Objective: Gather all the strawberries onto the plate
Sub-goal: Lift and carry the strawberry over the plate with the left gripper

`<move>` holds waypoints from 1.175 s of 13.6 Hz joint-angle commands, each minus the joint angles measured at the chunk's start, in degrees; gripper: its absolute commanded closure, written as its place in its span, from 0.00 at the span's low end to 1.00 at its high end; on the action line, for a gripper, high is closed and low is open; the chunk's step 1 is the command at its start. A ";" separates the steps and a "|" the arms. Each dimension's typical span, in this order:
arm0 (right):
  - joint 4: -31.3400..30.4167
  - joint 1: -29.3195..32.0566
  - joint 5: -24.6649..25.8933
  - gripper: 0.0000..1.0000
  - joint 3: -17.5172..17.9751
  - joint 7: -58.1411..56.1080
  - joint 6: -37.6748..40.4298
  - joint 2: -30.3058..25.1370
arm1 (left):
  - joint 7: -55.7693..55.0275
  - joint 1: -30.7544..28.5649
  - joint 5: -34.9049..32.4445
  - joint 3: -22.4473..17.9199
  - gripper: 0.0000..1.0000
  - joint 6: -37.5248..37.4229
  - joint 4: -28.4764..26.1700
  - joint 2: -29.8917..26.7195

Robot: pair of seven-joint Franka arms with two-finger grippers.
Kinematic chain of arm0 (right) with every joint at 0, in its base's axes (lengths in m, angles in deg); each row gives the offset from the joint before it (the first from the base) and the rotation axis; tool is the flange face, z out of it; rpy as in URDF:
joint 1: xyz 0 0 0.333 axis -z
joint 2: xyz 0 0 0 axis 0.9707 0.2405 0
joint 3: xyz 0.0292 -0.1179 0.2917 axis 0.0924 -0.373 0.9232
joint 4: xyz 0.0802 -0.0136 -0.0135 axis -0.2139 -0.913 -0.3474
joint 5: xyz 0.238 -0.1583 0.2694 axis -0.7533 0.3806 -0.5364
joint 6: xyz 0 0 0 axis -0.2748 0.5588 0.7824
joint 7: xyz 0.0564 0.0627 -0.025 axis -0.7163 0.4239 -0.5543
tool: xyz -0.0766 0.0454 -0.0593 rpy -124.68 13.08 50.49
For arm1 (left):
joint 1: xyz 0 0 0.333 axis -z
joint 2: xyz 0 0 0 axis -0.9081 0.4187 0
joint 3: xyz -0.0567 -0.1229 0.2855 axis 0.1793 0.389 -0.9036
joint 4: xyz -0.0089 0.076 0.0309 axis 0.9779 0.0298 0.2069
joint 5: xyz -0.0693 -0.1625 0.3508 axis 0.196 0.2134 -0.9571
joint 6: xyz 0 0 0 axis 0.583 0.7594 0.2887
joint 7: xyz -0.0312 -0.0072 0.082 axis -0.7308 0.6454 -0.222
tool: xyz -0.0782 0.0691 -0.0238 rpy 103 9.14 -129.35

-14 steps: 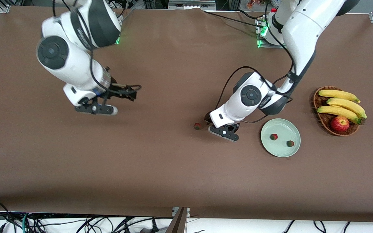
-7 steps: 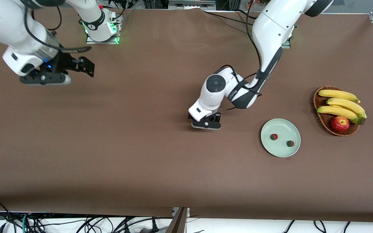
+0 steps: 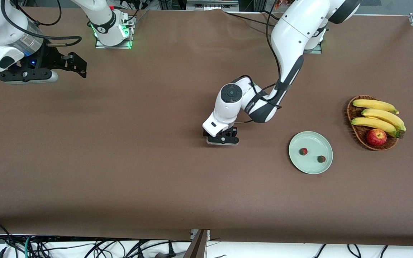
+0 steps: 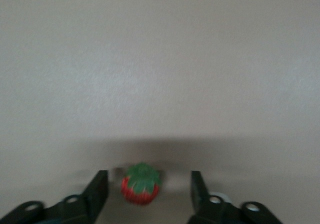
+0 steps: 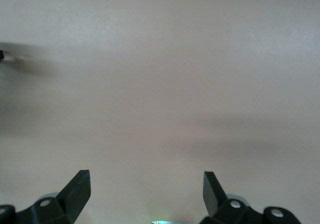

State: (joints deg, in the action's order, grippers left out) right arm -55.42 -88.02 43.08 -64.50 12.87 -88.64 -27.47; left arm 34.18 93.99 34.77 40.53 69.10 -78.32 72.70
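Note:
Two strawberries point(image 3: 303, 151) point(image 3: 321, 158) lie in the pale mint-green plate point(image 3: 299, 165) toward the left arm's end of the table. The third strawberry point(image 4: 141, 185), red with a green cap, lies on the brown table between the open fingers of my left gripper point(image 4: 147, 189); neither finger touches it. In the front view my left gripper point(image 3: 222, 139) is low over the middle of the table and hides that berry. My right gripper point(image 3: 27, 76) is open and empty, held over the table at the right arm's end; its wrist view point(image 5: 146, 185) shows only bare table.
A brown wicker basket point(image 3: 352, 114) with several bananas point(image 3: 378, 115) and a red apple point(image 3: 376, 137) stands beside the plate, at the left arm's end of the table.
My left gripper has moved from beside the plate toward the table's middle and come down over the third strawberry. My right arm has swung back toward its own end of the table.

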 commanded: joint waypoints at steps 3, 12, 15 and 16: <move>0.95 0.95 0.77 0.01 0.58 -0.09 -0.49 -0.14 | -0.80 0.26 -1.85 -1.10 0.99 2.44 1.98 1.71; 3.42 1.57 1.82 0.01 -1.00 0.09 -0.31 1.62 | 15.51 -5.18 -1.59 -0.48 1.00 -18.62 2.24 -6.63; 4.55 1.48 1.82 0.01 -1.00 0.09 -0.57 1.63 | 31.84 -9.66 -1.23 -0.39 1.00 -27.24 2.15 -10.15; 5.86 1.48 1.83 0.01 -1.00 -0.17 0.04 1.63 | 38.33 -11.59 -1.23 -0.39 1.00 -29.36 2.15 -10.94</move>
State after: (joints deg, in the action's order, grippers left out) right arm -52.80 -86.93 44.25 -65.88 12.90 -89.63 -26.57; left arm 62.77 85.58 34.47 39.38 43.36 -75.00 64.22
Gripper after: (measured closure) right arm 0.004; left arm 0.736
